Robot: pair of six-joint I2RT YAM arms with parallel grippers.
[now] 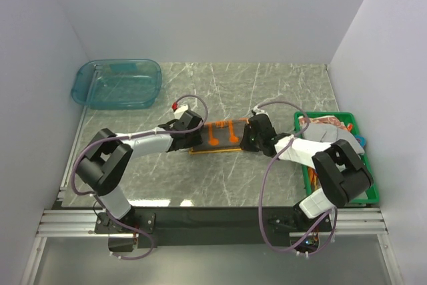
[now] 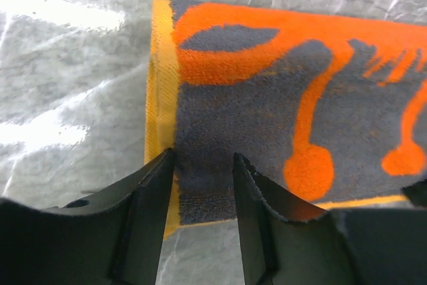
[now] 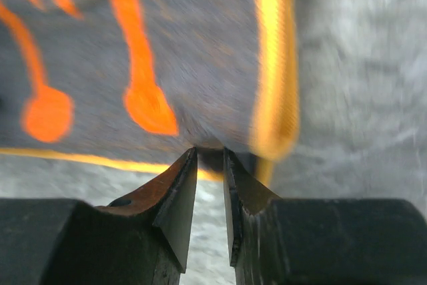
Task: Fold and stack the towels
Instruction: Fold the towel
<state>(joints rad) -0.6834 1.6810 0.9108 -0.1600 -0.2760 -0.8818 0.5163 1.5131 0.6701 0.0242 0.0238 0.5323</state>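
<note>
A dark grey towel point(image 1: 223, 135) with orange lines lies folded flat on the marble table, between the two arms. My left gripper point(image 1: 197, 140) is at its left end. In the left wrist view, the left gripper point(image 2: 203, 155) is open, its jaws astride the near-left corner of the towel point(image 2: 267, 98), with cloth between the fingers. My right gripper point(image 1: 253, 139) is at the towel's right end. In the right wrist view, the right gripper point(image 3: 209, 150) has its jaws drawn narrow on the near edge of the towel point(image 3: 187, 51), which bulges up at the tips.
A green crate point(image 1: 327, 115) at the right holds more towels, a red patterned one point(image 1: 308, 125) and a grey one point(image 1: 333, 131). A clear teal tub point(image 1: 117, 83) stands at the back left. White walls close in the table on three sides.
</note>
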